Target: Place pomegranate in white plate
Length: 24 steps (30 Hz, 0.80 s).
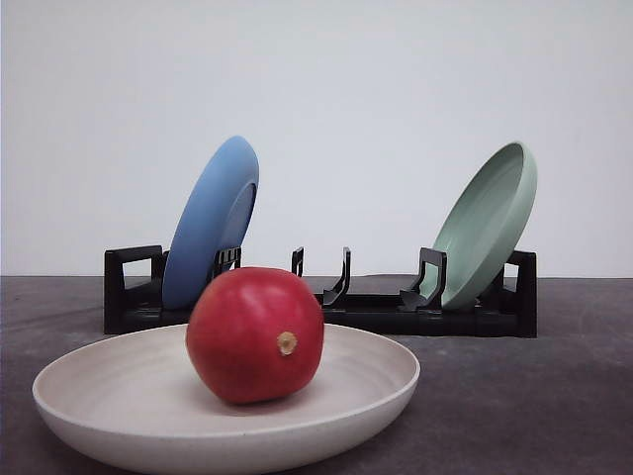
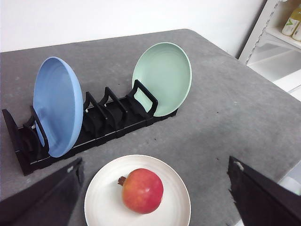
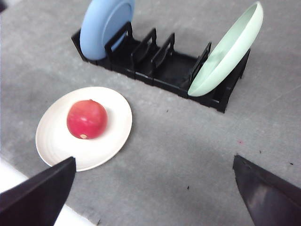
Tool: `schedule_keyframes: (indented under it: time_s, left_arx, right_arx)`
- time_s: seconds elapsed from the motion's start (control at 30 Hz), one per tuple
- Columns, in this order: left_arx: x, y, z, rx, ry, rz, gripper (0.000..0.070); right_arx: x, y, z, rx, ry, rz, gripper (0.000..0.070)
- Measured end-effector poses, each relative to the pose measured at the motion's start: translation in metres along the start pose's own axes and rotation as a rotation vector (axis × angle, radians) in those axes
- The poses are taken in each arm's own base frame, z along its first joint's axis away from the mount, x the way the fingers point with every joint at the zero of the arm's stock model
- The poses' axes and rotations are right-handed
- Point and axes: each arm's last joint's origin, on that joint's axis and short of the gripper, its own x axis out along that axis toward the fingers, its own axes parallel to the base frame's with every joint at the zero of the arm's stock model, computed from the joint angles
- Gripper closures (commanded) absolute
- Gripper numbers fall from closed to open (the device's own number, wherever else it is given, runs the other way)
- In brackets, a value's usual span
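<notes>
Resting in the one white plate (image 1: 119,381) is a single pomegranate (image 1: 255,334); behind, one rack (image 1: 376,312) holds two plates, blue (image 1: 211,220) and green (image 1: 487,223). Both grippers' jaws stand wide, holding nothing.

No text, label, brand, number or sign can be read anywhere in these views. The bottles (image 2: 294,21) on the shelf, at about one o'clock in the left wrist view, carry a green-and-white label, but it is too small and cut off by the edge to make out any lettering.
</notes>
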Motion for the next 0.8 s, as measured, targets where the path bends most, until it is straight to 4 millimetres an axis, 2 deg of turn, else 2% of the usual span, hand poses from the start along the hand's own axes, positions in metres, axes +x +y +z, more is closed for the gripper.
schedule_keyframes:
  time_s: [0.03,0.07,0.1,0.33,0.8]
  left_arx:
    - [0.0,0.0,-0.0001,0.002,0.001,0.0,0.046]
    - [0.0,0.0001,-0.0003,0.006,0.003,0.001,0.0638]
    - [0.0,0.0004,-0.0009,0.011,0.008,0.003,0.0689]
    - [0.0,0.0007,-0.0015,0.017,0.014,0.006,0.07]
    - [0.0,0.0007,-0.0015,0.017,0.014,0.006,0.07]
  right_arx:
    - [0.002,0.0005,0.0,-0.001,-0.006,0.003,0.0279]
    - [0.0033,0.0009,0.0,-0.001,-0.009,0.009,0.0515]
    - [0.004,0.0011,-0.0001,-0.005,-0.008,0.012,0.0671]
    - [0.0038,0.0026,0.0049,-0.005,-0.063,0.023,0.0685]
    - [0.0038,0.0026,0.0051,-0.005,-0.064,0.023,0.0685]
